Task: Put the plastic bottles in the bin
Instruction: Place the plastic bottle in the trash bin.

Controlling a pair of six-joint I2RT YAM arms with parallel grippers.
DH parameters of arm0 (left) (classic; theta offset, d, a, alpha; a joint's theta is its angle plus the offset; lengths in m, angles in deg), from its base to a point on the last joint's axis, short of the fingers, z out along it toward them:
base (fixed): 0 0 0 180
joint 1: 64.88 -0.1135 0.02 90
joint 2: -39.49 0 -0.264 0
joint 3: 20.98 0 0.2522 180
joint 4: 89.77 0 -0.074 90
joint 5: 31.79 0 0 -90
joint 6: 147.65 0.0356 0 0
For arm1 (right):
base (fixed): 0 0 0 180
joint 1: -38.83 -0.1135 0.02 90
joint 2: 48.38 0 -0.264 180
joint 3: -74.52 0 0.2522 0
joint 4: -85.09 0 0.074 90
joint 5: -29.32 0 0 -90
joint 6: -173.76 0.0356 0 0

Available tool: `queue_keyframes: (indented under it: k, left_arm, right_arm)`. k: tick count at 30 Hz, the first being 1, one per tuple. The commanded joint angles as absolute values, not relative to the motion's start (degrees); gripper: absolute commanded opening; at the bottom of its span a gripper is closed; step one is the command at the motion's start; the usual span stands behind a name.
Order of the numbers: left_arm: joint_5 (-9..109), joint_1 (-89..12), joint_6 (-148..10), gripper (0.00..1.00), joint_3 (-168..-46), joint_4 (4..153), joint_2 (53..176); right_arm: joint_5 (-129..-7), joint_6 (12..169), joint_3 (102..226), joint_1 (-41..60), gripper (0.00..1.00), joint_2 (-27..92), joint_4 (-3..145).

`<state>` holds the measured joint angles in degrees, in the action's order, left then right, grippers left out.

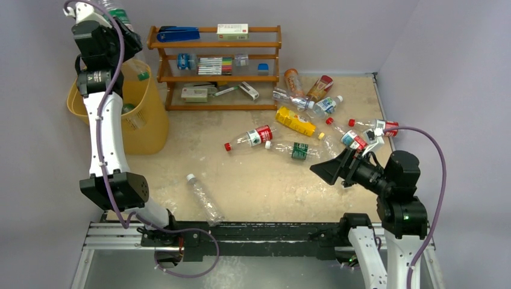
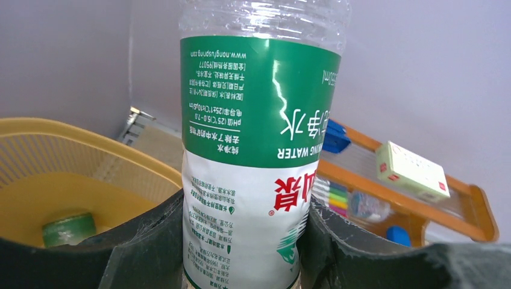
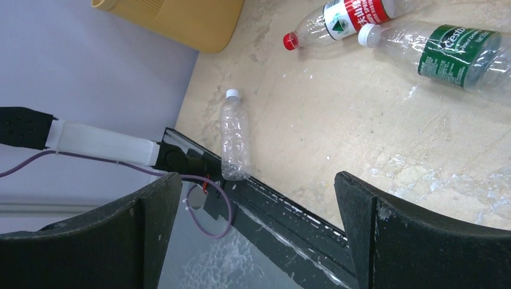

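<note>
My left gripper (image 1: 107, 37) is raised over the yellow mesh bin (image 1: 150, 129) and is shut on a clear bottle with a green and white label (image 2: 259, 132). The bottle's end sticks up past the gripper (image 1: 118, 14). The bin's rim (image 2: 66, 127) shows below, with a green-label bottle (image 2: 68, 228) inside. My right gripper (image 1: 329, 169) is open and empty above the table's right side. On the table lie a red-label bottle (image 1: 253, 137), a green-label bottle (image 1: 295, 150), a yellow bottle (image 1: 294, 121), a bare clear bottle (image 1: 203, 199) and several more at the back right.
A brown wooden shelf rack (image 1: 217, 66) with stationery stands behind the table, right of the bin. The black rail (image 1: 253, 232) runs along the near edge. In the right wrist view the bare clear bottle (image 3: 235, 135) lies by that rail.
</note>
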<state>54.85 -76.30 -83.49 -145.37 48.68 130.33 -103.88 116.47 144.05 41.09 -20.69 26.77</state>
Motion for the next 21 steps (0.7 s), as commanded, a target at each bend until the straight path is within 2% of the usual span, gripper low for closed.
queue_keyframes:
  k: [1,8,13,21]
  left_arm:
    - [54.4,-80.1,-85.2,0.44,-147.7,54.9,130.9]
    - [58.1,-82.1,-83.9,0.45,-149.3,55.7,134.1]
    - [62.8,-82.2,-82.5,0.52,-149.4,54.1,134.7]
    - [70.4,-82.6,-81.3,0.52,-146.5,50.9,133.7]
  right_arm:
    - [-106.0,116.5,144.2,41.0,1.0,-20.1,26.5]
    - [-106.4,115.4,145.0,40.9,1.0,-18.1,26.4]
    - [-106.3,116.3,144.3,40.9,1.0,-18.9,26.9]
    - [-107.1,117.3,141.7,40.9,1.0,-19.7,28.3]
